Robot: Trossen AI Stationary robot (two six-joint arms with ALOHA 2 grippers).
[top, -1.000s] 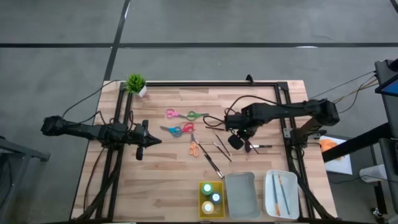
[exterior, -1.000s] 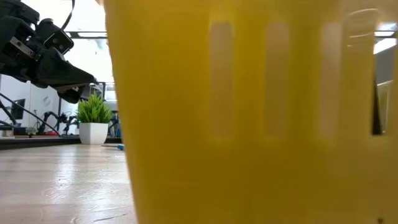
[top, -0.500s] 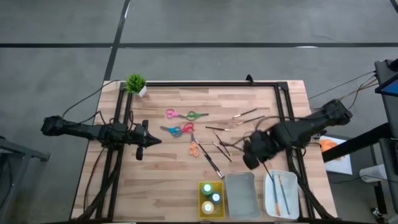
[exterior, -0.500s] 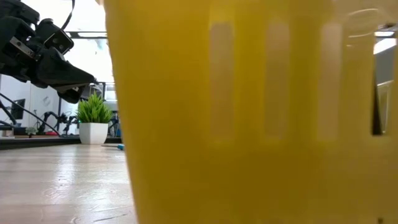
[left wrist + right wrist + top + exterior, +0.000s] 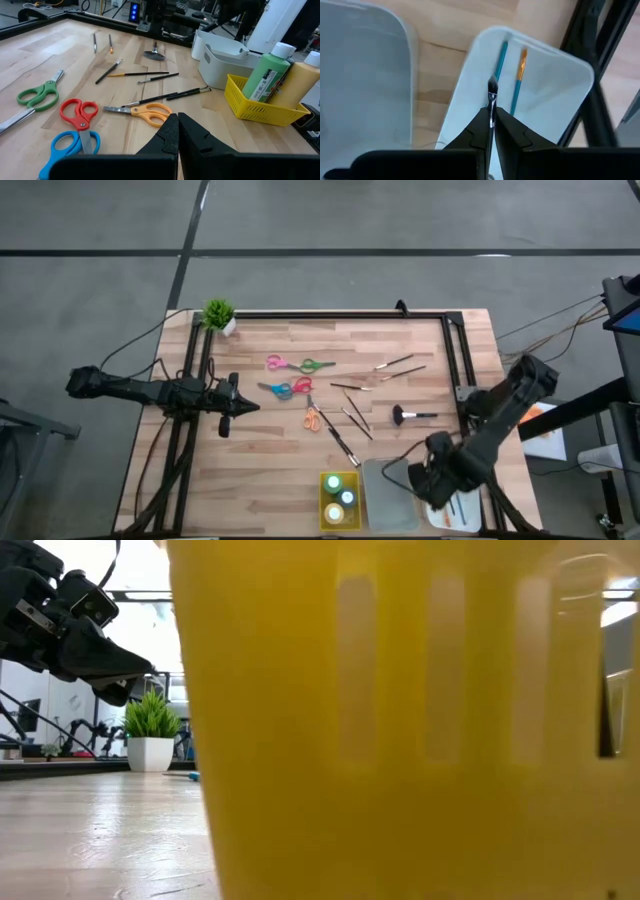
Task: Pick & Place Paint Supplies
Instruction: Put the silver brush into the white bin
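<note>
Over the white tray (image 5: 540, 90), the right gripper (image 5: 491, 122) pinches a thin brush (image 5: 492, 97); two brushes lie inside, scissors (image 5: 290, 388) and brushes remain

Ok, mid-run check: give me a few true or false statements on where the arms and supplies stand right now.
1. The right gripper holds a thin brush over the white tray. True.
2. The white tray is empty. False: two brushes with teal handles lie in it.
3. The left gripper has its jaws shut, holding nothing. True.
4. The yellow tray holds scissors. False: paint bottles stand in it.
5. The orange scissors lie on the table. True.
</note>
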